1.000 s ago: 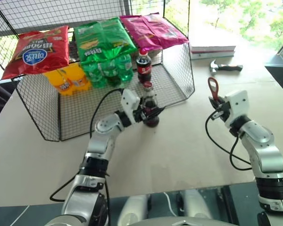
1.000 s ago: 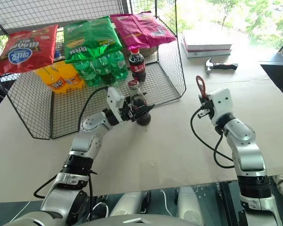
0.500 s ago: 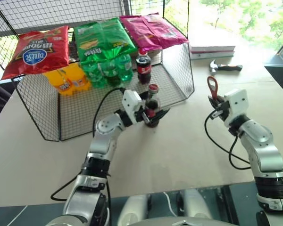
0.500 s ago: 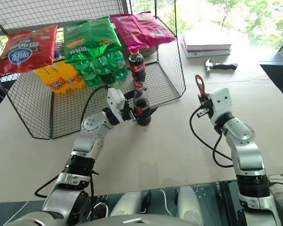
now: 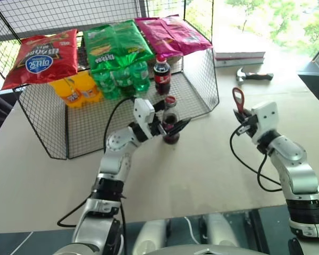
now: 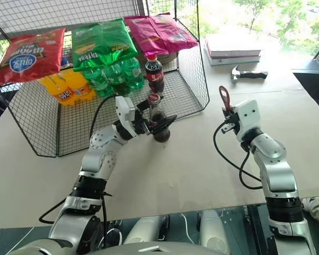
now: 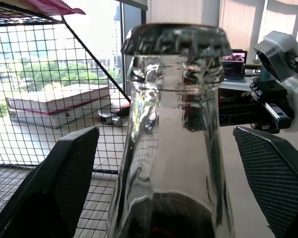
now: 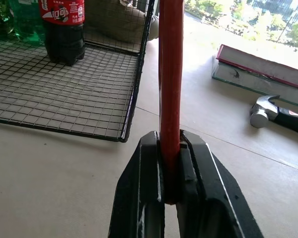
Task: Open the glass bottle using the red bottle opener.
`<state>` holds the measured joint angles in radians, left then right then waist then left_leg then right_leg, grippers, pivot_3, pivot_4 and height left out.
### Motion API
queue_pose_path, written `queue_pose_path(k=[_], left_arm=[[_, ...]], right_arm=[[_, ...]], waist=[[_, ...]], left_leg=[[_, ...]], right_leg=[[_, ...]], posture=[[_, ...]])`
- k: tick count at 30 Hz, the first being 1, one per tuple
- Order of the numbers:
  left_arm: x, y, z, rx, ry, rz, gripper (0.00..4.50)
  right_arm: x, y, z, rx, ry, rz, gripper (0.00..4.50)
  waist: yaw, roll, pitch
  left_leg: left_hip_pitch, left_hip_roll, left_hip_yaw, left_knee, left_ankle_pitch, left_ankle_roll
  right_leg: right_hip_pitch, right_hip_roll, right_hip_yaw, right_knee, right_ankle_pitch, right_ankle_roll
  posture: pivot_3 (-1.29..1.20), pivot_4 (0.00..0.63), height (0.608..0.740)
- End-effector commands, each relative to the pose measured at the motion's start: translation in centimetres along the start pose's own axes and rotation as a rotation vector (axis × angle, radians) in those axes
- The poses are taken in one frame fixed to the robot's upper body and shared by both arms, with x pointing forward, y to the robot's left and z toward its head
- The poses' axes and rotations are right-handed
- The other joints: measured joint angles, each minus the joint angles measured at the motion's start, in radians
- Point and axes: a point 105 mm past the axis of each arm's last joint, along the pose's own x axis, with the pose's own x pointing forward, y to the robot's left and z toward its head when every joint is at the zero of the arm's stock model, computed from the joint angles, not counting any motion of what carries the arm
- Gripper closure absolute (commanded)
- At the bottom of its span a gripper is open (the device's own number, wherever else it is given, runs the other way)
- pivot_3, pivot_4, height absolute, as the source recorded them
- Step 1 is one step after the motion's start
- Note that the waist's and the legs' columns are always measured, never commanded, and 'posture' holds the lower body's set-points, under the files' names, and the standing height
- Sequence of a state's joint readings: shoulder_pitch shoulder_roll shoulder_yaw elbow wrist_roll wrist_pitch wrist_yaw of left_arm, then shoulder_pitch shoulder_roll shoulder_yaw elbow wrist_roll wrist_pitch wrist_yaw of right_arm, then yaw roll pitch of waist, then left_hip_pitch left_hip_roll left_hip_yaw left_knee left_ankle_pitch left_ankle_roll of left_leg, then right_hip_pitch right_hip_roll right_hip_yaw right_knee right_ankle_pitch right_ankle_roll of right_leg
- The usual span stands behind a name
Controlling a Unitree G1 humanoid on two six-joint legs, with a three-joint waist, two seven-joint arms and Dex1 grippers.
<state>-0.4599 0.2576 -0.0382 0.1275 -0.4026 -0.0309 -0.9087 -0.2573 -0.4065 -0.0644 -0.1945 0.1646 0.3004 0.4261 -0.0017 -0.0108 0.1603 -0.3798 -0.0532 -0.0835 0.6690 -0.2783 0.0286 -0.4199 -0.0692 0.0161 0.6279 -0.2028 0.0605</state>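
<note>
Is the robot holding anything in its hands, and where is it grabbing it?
The right hand pinches the red bottle opener by its handle end. The left hand is open around the glass bottle, not gripping.

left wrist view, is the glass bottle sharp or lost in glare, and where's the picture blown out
Left wrist view: the clear glass bottle with its metal crown cap is sharp, carrying streaky reflections; the windows behind are washed out. Right eye view: daylight bleaches the upper right corner around the stacked books.
</note>
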Motion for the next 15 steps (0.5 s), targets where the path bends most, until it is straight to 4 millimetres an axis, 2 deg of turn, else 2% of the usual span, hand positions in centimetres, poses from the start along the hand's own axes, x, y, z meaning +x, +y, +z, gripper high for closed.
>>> queue_pose_path(k=[1,7,11,14,15], left_arm=[[0.25,-0.03,1.57,0.026,-0.056,0.0,0.04],[0.24,-0.09,1.67,0.02,-0.06,0.003,0.04],[0.13,-0.13,1.67,0.018,-0.058,0.003,1.2],[-0.04,-0.24,1.53,0.016,-0.049,0.001,2.59],[-0.09,-0.27,1.49,0.016,-0.046,0.001,2.62]], right_arm=[[0.26,0.01,1.52,-0.028,-0.059,0.003,4.5],[0.24,0.11,1.44,-0.028,-0.056,0.008,4.5],[0.32,0.26,1.45,-0.028,-0.057,0.014,4.5],[0.47,0.64,1.69,-0.043,-0.062,0.034,4.5],[0.55,0.84,1.82,-0.051,-0.065,0.043,4.5]], waist=[[0.0,0.0,0.0],[0.0,0.0,0.0],[0.0,0.0,0.0],[-0.001,0.0,0.0],[-0.001,0.001,0.0]], left_leg=[[0.0,0.0,0.0,0.0,0.0,0.0],[0.0,0.0,0.0,0.0,0.0,0.0],[0.0,0.0,0.0,0.0,0.0,0.0],[0.0,0.0,0.0,0.0,0.0,0.0],[0.0,0.0,0.0,0.0,0.0,0.0]], right_leg=[[0.0,0.0,0.0,0.0,0.0,0.0],[0.0,0.0,0.0,0.0,0.0,0.0],[0.0,0.0,0.0,0.0,0.0,0.0],[0.0,0.0,0.0,0.0,0.0,0.0],[0.0,0.0,0.0,0.0,0.0,0.0]], posture=[[0.0,0.15,0.74],[0.0,0.15,0.74],[0.0,0.15,0.74],[0.0,0.15,0.74],[0.0,0.15,0.74]])
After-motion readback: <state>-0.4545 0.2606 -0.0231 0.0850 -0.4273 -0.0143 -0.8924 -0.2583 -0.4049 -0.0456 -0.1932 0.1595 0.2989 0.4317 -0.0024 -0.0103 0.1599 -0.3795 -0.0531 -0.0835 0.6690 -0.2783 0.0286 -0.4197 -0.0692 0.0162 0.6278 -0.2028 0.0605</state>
